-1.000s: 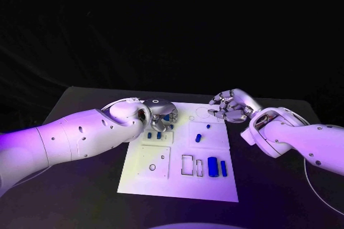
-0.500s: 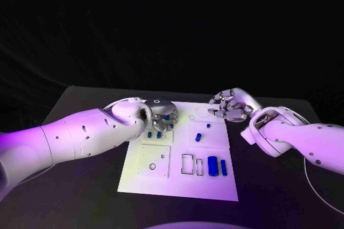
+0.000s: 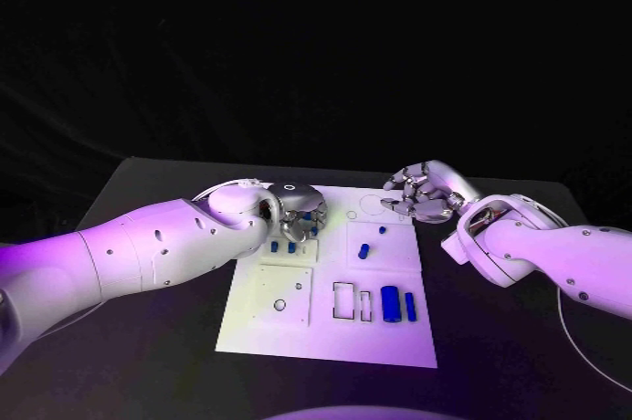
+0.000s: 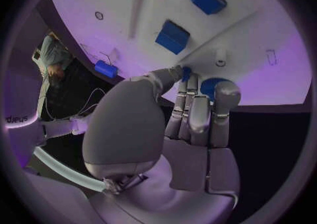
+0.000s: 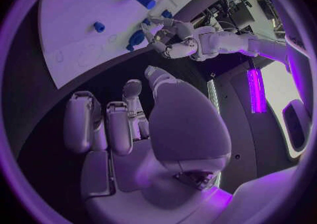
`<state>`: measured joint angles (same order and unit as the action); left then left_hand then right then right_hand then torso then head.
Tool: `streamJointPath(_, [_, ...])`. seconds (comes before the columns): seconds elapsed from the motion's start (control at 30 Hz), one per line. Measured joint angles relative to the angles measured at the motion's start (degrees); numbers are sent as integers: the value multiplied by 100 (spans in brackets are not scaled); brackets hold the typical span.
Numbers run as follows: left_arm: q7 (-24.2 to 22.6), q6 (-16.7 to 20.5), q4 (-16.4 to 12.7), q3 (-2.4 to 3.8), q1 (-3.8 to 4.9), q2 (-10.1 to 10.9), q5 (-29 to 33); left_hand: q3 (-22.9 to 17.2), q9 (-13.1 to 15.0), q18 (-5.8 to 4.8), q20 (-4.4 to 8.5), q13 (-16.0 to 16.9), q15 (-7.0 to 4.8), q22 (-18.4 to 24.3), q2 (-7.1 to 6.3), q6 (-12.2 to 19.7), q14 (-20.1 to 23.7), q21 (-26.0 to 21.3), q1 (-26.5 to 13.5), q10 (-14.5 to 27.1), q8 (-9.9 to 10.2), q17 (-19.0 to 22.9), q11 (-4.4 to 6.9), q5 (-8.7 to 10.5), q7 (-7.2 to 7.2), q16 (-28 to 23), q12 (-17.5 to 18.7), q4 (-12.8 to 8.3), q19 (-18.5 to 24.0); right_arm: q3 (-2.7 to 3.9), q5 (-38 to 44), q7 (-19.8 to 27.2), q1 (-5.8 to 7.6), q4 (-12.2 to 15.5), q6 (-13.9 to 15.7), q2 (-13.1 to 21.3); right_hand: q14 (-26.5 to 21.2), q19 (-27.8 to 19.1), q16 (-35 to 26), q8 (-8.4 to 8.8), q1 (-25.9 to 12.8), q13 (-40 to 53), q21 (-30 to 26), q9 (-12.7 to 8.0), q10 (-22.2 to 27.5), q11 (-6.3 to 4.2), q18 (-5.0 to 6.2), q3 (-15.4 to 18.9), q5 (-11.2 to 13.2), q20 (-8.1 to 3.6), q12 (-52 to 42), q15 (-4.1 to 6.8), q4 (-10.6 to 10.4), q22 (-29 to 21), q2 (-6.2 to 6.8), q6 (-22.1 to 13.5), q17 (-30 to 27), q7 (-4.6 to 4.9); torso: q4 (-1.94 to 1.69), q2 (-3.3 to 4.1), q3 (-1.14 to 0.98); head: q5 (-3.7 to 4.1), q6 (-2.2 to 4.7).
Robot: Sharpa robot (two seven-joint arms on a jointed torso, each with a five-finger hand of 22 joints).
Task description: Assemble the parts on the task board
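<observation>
The white task board point(image 3: 330, 340) lies in the middle of the black table. My left hand point(image 3: 301, 208) hovers over the board's far left part. Its fingers point(image 4: 198, 109) and thumb curl around a round blue part point(image 4: 211, 85). Just on the near side of it, two blue blocks point(image 4: 173, 36) stand in the board. My right hand point(image 3: 422, 194) hangs at the board's far right edge, fingers point(image 5: 119, 123) curled in with nothing in them. The right wrist view shows my left hand point(image 5: 170, 40) with the blue part point(image 5: 137, 39) over the board point(image 5: 86, 12).
More blue parts sit on the board: a small pair point(image 3: 282, 248) near my left hand, two pieces point(image 3: 363, 252) in the middle, and two upright cylinders point(image 3: 391, 304) at the near right beside empty rectangular slots point(image 3: 343, 301). Black table point(image 3: 158, 347) surrounds the board.
My left hand has shifted slightly to the right and down toward the board with the blue part. The right hand has barely moved.
</observation>
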<state>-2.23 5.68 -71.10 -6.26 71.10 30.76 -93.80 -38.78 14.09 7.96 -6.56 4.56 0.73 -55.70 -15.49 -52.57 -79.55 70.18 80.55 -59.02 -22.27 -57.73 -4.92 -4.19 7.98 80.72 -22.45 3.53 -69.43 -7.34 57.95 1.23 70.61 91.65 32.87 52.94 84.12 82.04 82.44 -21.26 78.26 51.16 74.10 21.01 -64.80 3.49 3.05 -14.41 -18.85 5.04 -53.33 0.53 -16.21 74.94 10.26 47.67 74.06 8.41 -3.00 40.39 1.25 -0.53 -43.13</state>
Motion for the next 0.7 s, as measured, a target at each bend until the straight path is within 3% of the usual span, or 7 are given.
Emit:
streamJointPath(0.3, [2,-12,53,8,1,-38,-1,-115,64,1,30,39,-84,-300,146,-327,-125,221,26,-356,-21,-130,111,1,-43,82,33,-116,-194,0,0,1,0,5,0,2,0,0,0,0,0,0,0,0,0,0,0,-16,0,0,0,0,-16,-1,0,0,0,0,-2,4,2,0,0])
streamJointPath(0.33, [2,-10,56,9,1,-40,-1,-134,68,-11,51,39,-97,-332,156,-342,-137,249,35,-391,-22,-138,104,1,-58,82,51,-134,-216,0,0,2,0,5,0,2,0,0,0,0,-1,0,0,0,0,0,0,-16,0,0,0,0,-16,-1,-1,0,0,0,-2,4,2,0,0])
streamJointPath(0.37, [3,-8,58,10,1,-42,-2,-150,72,-91,59,40,-104,-357,158,-359,-144,274,38,-423,-21,-144,109,2,-51,82,54,-151,-248,0,0,2,0,5,0,2,0,0,0,0,-24,0,0,0,0,0,0,-16,0,0,0,0,-16,-1,-24,0,0,0,-1,5,2,0,1])
streamJointPath(0.7, [-4,102,46,1,-16,-14,3,-432,49,-89,81,76,-93,-594,260,-366,-216,439,140,-660,133,-176,60,44,21,82,222,-434,-367,0,0,8,0,9,4,2,0,0,0,0,-53,-7,0,-5,0,0,0,-16,0,0,0,0,-16,-2,-8,0,0,0,-1,1,0,-5,10])
